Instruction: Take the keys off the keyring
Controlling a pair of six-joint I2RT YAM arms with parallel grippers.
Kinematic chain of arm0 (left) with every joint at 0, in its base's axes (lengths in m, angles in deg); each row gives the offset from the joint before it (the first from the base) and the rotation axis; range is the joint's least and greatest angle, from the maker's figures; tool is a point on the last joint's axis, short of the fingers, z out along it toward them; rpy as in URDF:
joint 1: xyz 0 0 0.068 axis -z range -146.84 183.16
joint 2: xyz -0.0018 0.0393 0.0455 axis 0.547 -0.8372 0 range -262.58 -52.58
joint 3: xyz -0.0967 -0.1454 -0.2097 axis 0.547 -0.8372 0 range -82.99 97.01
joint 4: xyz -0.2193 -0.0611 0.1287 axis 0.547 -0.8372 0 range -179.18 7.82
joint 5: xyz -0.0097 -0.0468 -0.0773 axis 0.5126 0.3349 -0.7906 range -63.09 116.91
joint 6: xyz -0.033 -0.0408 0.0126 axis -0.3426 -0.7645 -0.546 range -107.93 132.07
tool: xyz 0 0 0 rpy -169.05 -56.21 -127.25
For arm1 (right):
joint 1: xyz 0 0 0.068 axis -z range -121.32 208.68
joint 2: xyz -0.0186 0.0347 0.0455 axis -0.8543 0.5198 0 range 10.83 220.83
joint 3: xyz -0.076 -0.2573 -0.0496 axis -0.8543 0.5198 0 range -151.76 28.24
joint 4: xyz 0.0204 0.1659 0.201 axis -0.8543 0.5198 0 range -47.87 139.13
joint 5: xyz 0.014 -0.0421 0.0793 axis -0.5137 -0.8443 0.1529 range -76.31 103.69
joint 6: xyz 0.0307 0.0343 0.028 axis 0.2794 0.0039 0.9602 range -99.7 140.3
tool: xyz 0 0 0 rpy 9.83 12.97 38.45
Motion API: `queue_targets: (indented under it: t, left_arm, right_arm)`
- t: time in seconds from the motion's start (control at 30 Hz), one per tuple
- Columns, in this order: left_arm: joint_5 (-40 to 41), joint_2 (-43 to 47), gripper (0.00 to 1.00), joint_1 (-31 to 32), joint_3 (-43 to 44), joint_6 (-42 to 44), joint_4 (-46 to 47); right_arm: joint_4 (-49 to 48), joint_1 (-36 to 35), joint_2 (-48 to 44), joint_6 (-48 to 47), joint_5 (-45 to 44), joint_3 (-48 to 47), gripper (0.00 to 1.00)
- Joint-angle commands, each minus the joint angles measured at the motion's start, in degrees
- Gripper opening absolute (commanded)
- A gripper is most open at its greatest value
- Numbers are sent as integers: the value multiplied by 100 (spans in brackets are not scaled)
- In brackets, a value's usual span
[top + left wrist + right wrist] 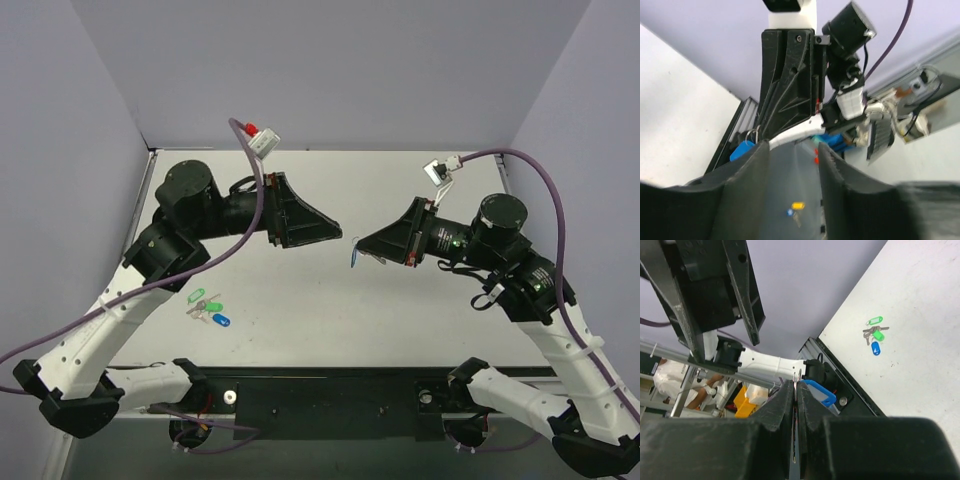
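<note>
Above the tabletop's middle, the keyring was clamped between the closed fingers of the right gripper and hung below its tips. The left gripper, jaws parted, was pointed at it from just leftward. The key could just be made out.

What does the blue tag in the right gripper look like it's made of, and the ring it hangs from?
The blue tag looks like plastic: an even light-blue colour with a smooth, slightly glossy rim. The ring seems to be thin metal wire, silver-grey with a bright glint. It looks pinched in the right gripper, though it is too small to tell more.
</note>
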Motion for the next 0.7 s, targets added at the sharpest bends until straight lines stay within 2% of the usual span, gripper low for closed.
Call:
queue_targets:
  t: [0.0, 0.17, 0.33, 0.43, 0.67]
  left_arm:
    - [816, 740, 59, -91, -1070, -953, 2243]
    - [1817, 1170, 59, -91, -2063, -1683, 3583]
    - [2240, 1294, 54, -65, -2364, -1825, 4025]
    - [2460, 1294, 49, 58, -2566, -1930, 4498]
    - [2583, 1066, 47, 348, -2628, -1930, 5018]
  right_arm:
    - [-415, 45, 29, 242, -388, -204, 0]
    - [-1663, 36, 73, 1120, -371, 32, 0]
    - [-2471, -43, 143, 1500, -318, 7, 0]
    - [-2605, -122, 222, 1535, -257, -72, 0]
    - [-2991, -175, 292, 1684, -335, -20, 0]
